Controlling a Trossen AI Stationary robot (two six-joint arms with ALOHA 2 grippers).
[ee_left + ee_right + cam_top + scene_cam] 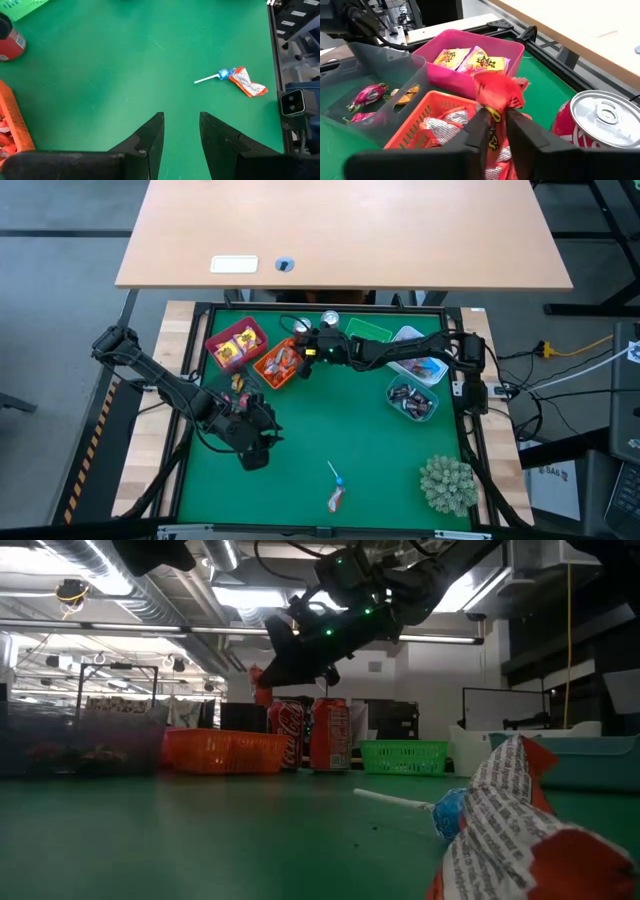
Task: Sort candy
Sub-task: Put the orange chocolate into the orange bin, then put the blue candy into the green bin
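If the right gripper lets go too early, the red candy pinched in it could miss the orange basket just below; in front of that basket, the left gripper hangs open, holding nothing; a lollipop and wrapped candy lie well apart from the basket; the grey bin is cut off.

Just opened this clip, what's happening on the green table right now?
The right claw is shut on a red candy and holds it above the orange basket, which already has similar wrappers in it. The left claw hangs open over bare mat. A lollipop and a red-and-white candy lie loose on the mat, unsorted.
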